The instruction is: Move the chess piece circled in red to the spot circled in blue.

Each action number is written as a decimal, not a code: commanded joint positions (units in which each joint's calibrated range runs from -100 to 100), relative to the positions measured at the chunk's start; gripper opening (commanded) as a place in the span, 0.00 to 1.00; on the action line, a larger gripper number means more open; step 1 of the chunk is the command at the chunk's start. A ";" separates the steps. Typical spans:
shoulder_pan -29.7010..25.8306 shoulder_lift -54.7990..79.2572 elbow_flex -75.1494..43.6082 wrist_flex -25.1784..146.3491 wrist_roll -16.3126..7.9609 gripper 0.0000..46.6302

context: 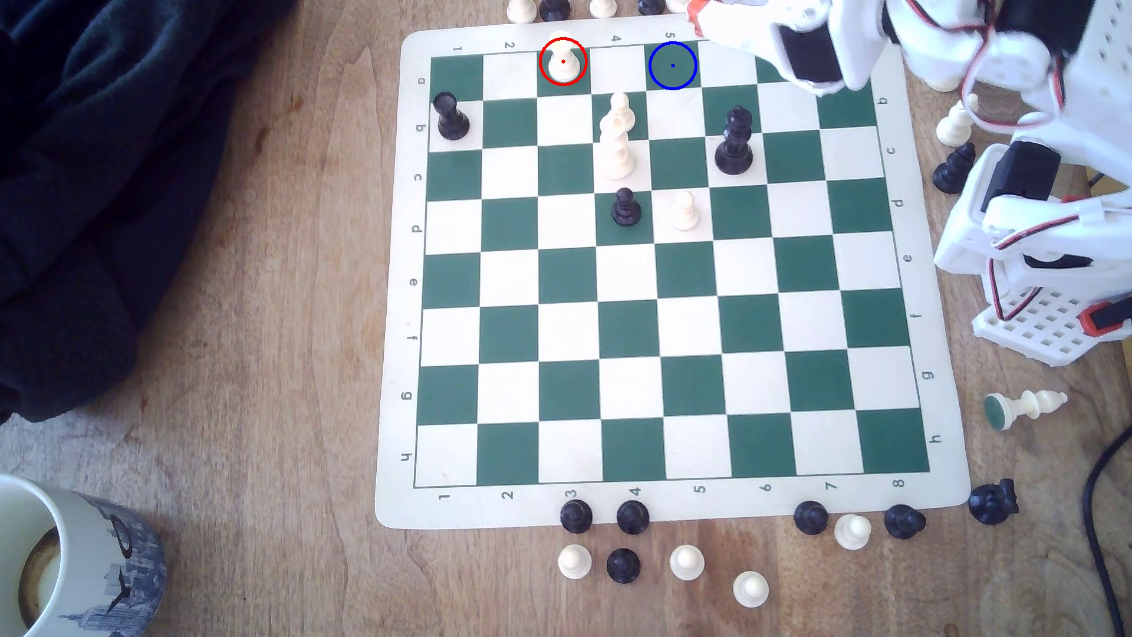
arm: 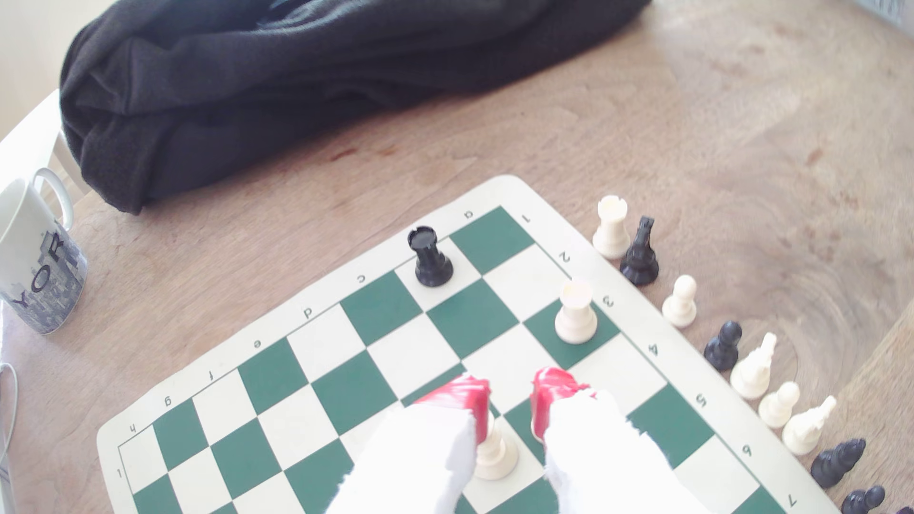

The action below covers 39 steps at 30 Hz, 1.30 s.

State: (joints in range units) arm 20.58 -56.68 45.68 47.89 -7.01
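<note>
The chess piece (context: 562, 61), a cream rook with a flat-topped head, stands inside the red ring on a green square in the board's far row, third column. In the wrist view the chess piece (arm: 574, 314) stands upright, apart from the fingers. Two columns toward the exterior view's right, the spot (context: 672, 65) is a bare green square with a blue ring and dot. My gripper (context: 697, 19) hovers over the board's far edge, just right of the spot. In the wrist view the gripper (arm: 509, 398) is only slightly open, its red fingertips (arm: 462, 393) holding nothing.
On the chessboard (context: 631, 502) stand a black rook (context: 452, 116), a cream pawn (context: 620, 107), a tall cream piece (context: 615, 150), a black king (context: 734, 141), a black pawn (context: 625, 207) and another cream pawn (context: 683, 210). Loose pieces line the edges. A mug (context: 73, 563) and dark cloth (context: 122, 184) lie left.
</note>
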 commanded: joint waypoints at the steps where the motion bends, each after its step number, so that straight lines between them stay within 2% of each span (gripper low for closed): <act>1: -0.75 13.13 -18.03 4.53 -2.64 0.15; 4: -0.59 21.45 -26.46 8.13 -4.10 0.16; 5: -0.04 26.89 -31.99 9.77 -5.13 0.21; 9: 0.90 36.05 -39.34 11.65 -6.01 0.29; 19: 1.29 54.81 -56.29 16.40 -6.98 0.29; 30: 1.99 66.36 -61.37 15.67 -6.89 0.29; 39: 4.02 73.15 -66.36 15.26 -6.59 0.33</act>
State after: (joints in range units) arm 23.53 16.55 -14.60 63.90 -13.89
